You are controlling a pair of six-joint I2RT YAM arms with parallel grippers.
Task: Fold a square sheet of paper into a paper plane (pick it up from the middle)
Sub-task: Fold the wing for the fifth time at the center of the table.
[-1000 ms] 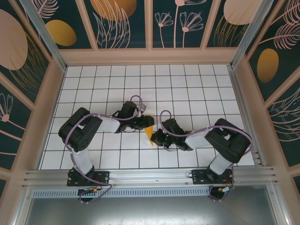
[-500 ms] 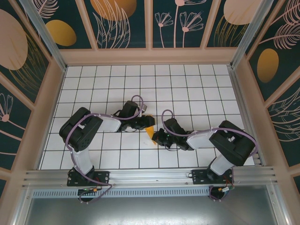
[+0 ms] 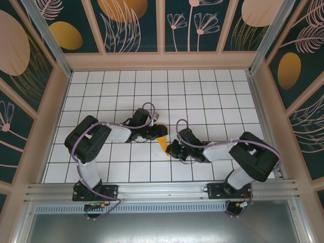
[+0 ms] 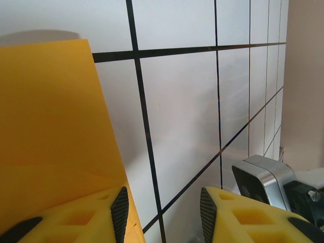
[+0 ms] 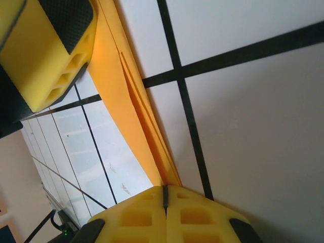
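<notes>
The square sheet of paper is folded into a slim orange-yellow paper plane at the middle of the tiled floor. In the right wrist view its stacked layers run into the seam of my right gripper, which is shut on the narrow end. My right gripper sits just right of the plane in the top view. My left gripper is at the plane's upper end. In the left wrist view this gripper is open, with bare tile between the pads. The paper lies along and behind its left finger.
White tiles with black grid lines stretch behind and to both sides of the arms. Beige frame walls with dark leaf-pattern panels enclose the floor. A metal rail runs along the near edge.
The right arm's elbow has swung outward to the right while its gripper stays shut on the paper. The plane's tip has shifted slightly. The left arm has barely moved.
</notes>
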